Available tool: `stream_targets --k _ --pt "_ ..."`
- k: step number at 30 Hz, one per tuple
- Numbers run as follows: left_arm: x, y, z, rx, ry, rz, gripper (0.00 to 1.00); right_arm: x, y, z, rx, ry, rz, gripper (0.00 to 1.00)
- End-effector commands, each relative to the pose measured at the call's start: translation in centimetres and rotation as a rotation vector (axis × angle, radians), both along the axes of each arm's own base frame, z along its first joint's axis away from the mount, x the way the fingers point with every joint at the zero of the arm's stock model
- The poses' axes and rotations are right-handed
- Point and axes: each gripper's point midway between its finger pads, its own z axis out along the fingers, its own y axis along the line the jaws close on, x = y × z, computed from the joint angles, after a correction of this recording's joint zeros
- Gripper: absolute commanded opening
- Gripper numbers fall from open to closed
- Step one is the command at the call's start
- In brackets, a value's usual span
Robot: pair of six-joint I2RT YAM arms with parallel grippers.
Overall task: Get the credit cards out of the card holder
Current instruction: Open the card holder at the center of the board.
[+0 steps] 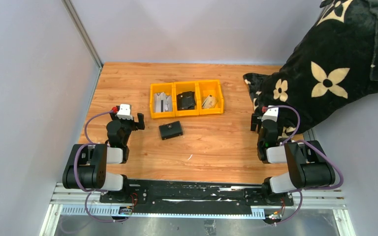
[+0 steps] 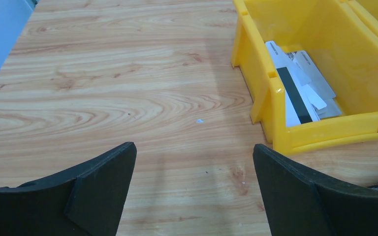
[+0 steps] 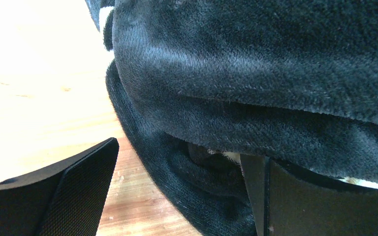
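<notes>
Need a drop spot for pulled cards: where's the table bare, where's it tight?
Widest bare patch: wood table between the black card holder and the near edge. Also bare: the strip behind the yellow tray up to the back wall. Tight on the right, where the blanket lies over the wood.

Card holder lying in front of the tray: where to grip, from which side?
Probably from above, jaws across its two long edges near the middle. The card holder lies flat and closed on the table, clear of the tray, so only its edges offer purchase. The open left gripper is nearer.
</notes>
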Motion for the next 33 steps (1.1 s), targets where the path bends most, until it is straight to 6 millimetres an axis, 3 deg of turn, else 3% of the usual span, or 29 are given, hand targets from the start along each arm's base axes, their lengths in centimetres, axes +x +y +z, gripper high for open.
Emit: stream_targets --k 1,15,21,22,25,28,31,33 --pt "0.5 0.2 1.0 0.015 -0.03 0.008 1.0 0.3 -0.4 1.0 0.005 -0.038 -0.014 0.97" --pt "0.4 0.1 1.1 0.015 -0.037 0.003 1.0 0.3 -0.4 1.0 0.005 -0.038 -0.016 0.97" --pt "1.1 1.1 2.0 -0.012 0.009 0.052 1.0 0.9 1.3 3.6 -0.066 -0.001 0.064 0.97" --pt "1.7 1.6 2.4 -0.018 0.037 0.065 1.0 1.4 1.4 5.7 -0.046 -0.015 0.058 0.97" --pt "2.9 2.1 3.2 -0.05 0.134 0.069 1.0 1.4 1.2 8.7 0.092 -0.039 -0.034 0.97" --pt "3.4 2.5 5.8 -0.036 0.127 0.066 1.0 2.9 3.6 11.1 0.262 -0.11 0.042 0.97" --pt "2.9 2.1 7.4 -0.022 0.157 0.02 1.0 3.1 4.2 10.5 0.548 -0.084 -0.059 0.97" --pt "2.4 1.5 7.4 -0.02 0.21 -0.024 1.0 3.7 6.2 10.0 0.649 -0.019 0.038 0.98"
